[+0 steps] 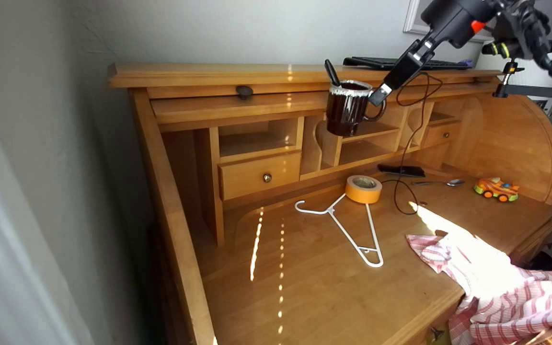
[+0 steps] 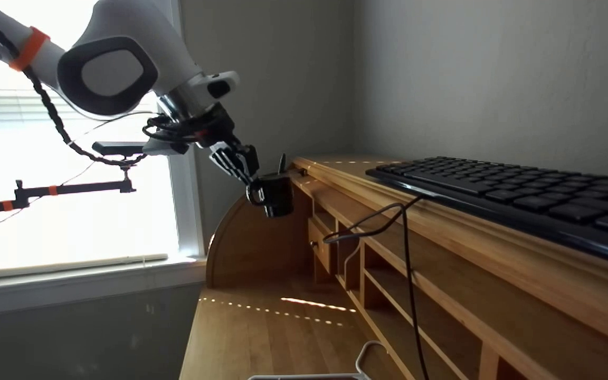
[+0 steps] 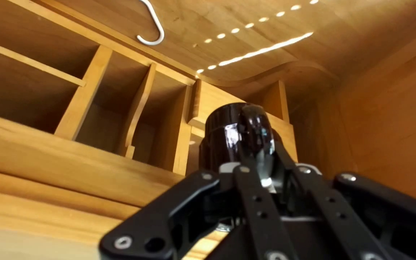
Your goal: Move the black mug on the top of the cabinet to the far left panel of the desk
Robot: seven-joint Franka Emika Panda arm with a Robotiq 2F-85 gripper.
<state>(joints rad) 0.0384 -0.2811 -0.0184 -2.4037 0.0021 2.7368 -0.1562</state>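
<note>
The black mug hangs in the air, upright, in front of the cabinet. A dark stick-like thing pokes out of its rim. My gripper is shut on the mug's handle side. The mug also shows in an exterior view, with the gripper at its handle. In the wrist view the mug sits beyond the gripper; the exact finger contact is partly hidden. The far left panel of the desk lies below the mug and toward the left side board.
An orange tape roll touches a white hanger. A keyboard lies on the cabinet top, its cable hanging down. A toy car, spoon and striped cloth are at right. The side board stands left.
</note>
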